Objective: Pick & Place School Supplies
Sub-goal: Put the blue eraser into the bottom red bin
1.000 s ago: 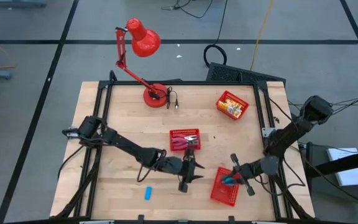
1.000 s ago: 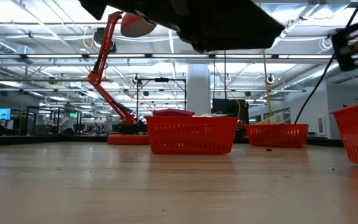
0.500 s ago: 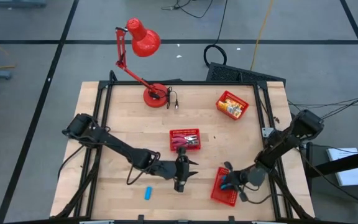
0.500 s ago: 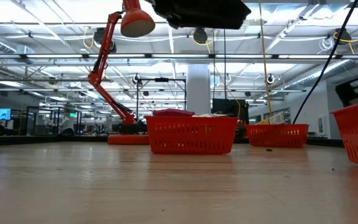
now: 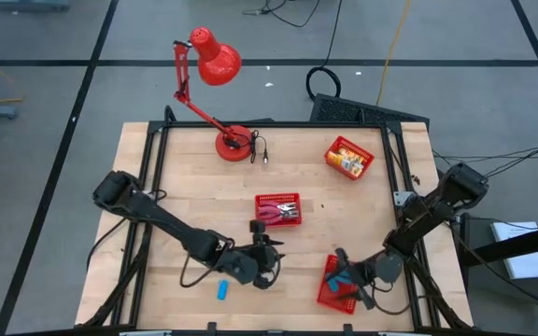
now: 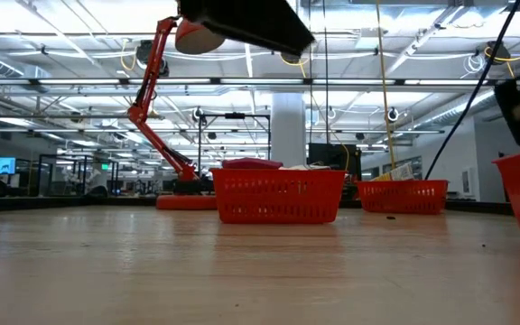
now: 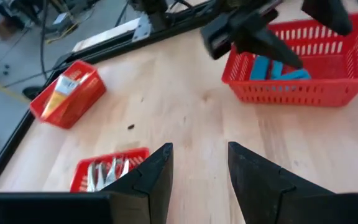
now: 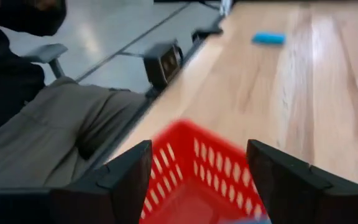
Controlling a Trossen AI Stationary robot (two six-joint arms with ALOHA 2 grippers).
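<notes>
Sorting is nearly done, I am judging: blue blocks [image 7: 277, 67] are lying in the near basket [image 5: 337, 282], and my right end effector [image 5: 342, 280] is hovering open and empty above it. One blue block [image 5: 222, 290] is waiting on the table [image 5: 185, 201], and my left end effector [image 5: 267, 254], part open and holding nothing, is hanging near it.

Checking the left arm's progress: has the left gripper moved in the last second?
Yes. In the high view the left gripper has moved away from the middle basket, toward the blue block.

No text or labels can be read anywhere.
</notes>
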